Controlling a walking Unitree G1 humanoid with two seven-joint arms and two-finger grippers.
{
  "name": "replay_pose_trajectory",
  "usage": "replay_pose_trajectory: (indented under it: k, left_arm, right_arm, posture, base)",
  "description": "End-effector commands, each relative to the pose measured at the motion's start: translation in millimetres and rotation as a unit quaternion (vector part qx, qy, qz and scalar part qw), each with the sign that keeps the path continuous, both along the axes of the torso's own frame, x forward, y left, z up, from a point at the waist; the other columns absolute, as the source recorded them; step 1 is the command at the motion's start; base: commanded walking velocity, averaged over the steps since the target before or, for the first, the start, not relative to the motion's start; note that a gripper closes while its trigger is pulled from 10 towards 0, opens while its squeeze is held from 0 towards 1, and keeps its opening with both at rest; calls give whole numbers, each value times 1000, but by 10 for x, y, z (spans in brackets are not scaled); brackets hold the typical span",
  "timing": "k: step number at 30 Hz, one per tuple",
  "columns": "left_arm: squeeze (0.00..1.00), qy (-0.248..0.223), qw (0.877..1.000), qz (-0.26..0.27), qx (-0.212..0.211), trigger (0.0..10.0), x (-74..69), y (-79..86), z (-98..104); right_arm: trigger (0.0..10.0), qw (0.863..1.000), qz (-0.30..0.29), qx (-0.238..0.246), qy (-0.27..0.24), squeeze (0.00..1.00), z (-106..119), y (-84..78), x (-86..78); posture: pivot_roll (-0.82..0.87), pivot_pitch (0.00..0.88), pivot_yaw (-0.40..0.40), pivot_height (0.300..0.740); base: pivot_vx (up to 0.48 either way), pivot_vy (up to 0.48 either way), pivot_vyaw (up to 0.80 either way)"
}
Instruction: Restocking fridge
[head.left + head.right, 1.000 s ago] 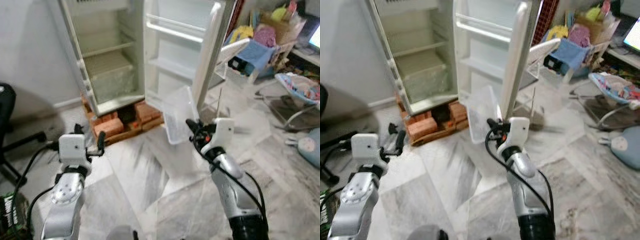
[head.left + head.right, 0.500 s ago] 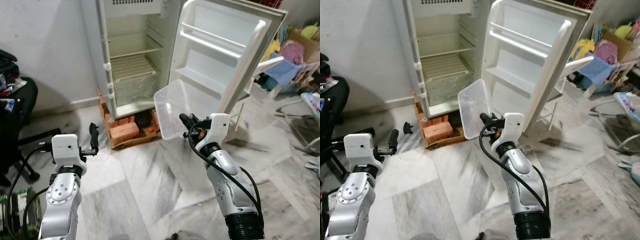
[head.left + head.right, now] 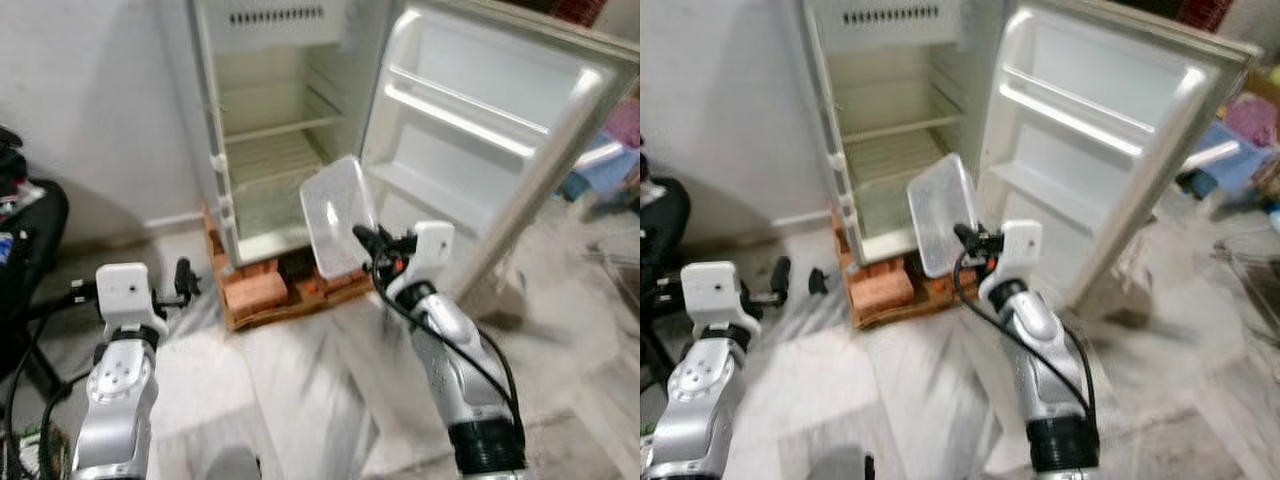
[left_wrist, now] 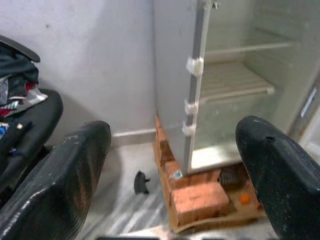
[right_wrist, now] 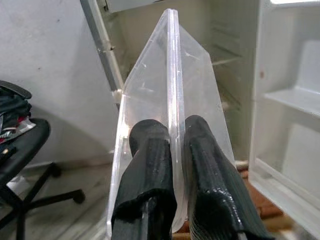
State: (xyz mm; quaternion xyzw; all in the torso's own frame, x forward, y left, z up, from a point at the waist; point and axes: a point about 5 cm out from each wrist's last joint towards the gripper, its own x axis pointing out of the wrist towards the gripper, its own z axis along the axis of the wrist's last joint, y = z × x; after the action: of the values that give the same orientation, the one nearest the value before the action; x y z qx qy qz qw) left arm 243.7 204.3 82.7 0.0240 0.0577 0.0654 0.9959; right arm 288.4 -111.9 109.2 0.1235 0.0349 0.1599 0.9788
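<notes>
A white fridge point(image 3: 262, 150) stands open on a base of red bricks point(image 3: 258, 292), its wire shelves bare and its door point(image 3: 480, 130) swung out to the right. My right gripper point(image 3: 364, 239) is shut on the rim of a clear plastic tub point(image 3: 338, 214), which it holds tilted up in front of the fridge's lower opening. In the right wrist view both fingers point(image 5: 150, 150) pinch the tub's wall point(image 5: 172, 75). My left gripper point(image 3: 182, 277) hovers low at the left, short of the fridge, open and holding nothing point(image 4: 172, 132).
A black office chair point(image 3: 25, 225) with clothes on it stands at the far left by the wall. A small black object point(image 4: 141, 182) lies on the marble floor beside the bricks. Blurred household clutter point(image 3: 610, 150) lies behind the fridge door on the right.
The camera has moved closer to the fridge, which now looms larger. The right gripper still holds the tub, now nearer the fridge opening. The left gripper stays open.
</notes>
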Motion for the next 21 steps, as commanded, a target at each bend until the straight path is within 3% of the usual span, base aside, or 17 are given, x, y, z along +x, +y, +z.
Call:
replay_pose_trajectory:
  k: [1,5,12,21]
  left_arm:
    - [0,11,1000,-7,0,10000,-6,-70,-27]
    - [0,25,999,-4,23,10000,-28,-38,-48]
    - [0,32,999,1,24,10000,-37,-21,-63]
    - [0,49,998,5,35,10000,-43,2,-104]
  right_arm:
    - [10000,1000,-12,-6,-5,0,18,-83,10]
    - [10000,1000,-9,-8,-3,0,4,-54,7]
    - [10000,1000,-5,-12,-2,0,2,-50,25]
    - [10000,1000,-15,-10,1,0,1,-76,39]
  posture:
    - [119,0,-57,740]
    - [126,0,-58,740]
    - [128,0,-59,740]
    - [125,0,-59,740]
  base:
    - [465,0,794]
    - [472,0,672]
    - [480,0,742]
    - [480,0,0]
